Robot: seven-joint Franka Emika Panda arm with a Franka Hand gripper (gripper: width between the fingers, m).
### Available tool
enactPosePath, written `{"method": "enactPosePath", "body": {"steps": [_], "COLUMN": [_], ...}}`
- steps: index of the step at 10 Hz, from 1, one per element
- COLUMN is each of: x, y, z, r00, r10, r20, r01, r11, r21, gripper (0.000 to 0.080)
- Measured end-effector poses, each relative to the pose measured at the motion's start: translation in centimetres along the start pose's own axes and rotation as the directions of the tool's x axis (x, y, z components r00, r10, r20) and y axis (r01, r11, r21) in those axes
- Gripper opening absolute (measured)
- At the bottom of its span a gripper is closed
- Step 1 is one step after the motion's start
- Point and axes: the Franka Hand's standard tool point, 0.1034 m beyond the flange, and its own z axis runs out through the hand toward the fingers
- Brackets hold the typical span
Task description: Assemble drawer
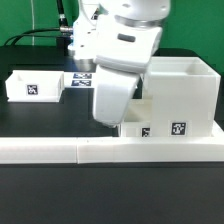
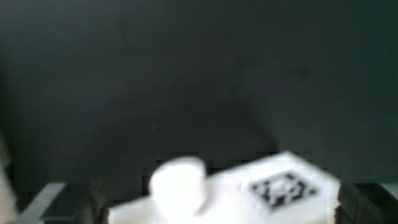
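Note:
In the exterior view the large boxy housing (image 1: pixel 188 88) stands at the right with a tag on its low front. One small open-top tray (image 1: pixel 34 86) sits apart at the left. A second small tray (image 1: pixel 140 126), tagged, lies against the housing's left side under my gripper (image 1: pixel 108 114). In the blurred wrist view this tray (image 2: pixel 267 190) shows its round knob (image 2: pixel 178 186) and a tag, lying between my fingertips (image 2: pixel 43 204). The gripper (image 2: pixel 210 206) looks open, its fingers wide apart on either side of the tray. Whether they touch it is unclear.
The long low white L-shaped bar (image 1: pixel 100 151) runs along the front of the black table. The marker board (image 1: pixel 84 80) lies behind the arm, mostly hidden. Cables hang at the back left.

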Motion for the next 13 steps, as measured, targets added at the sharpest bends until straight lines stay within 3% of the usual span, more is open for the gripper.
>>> {"method": "enactPosePath", "body": {"steps": [3,4,5,9,13], "x": [-0.2,-0.4,-0.3,-0.8,0.0], "y": [-0.6,-0.7,-1.2,-1.5,-2.0], "z": [0.6,0.7,0.5,0.8,1.4], "r00": [0.998,0.997,0.998,0.997,0.999], "r10": [-0.068,-0.074,-0.056,-0.071,-0.037], "r20": [0.001,-0.002,-0.006,-0.007,-0.004], "r01": [0.068,0.074,0.056,0.071,0.037], "r11": [0.998,0.997,0.998,0.997,0.999], "r21": [0.013,0.011,-0.007,-0.001,0.008], "gripper": [0.0649,0.0649,0.0649,0.0649,0.0649]}}
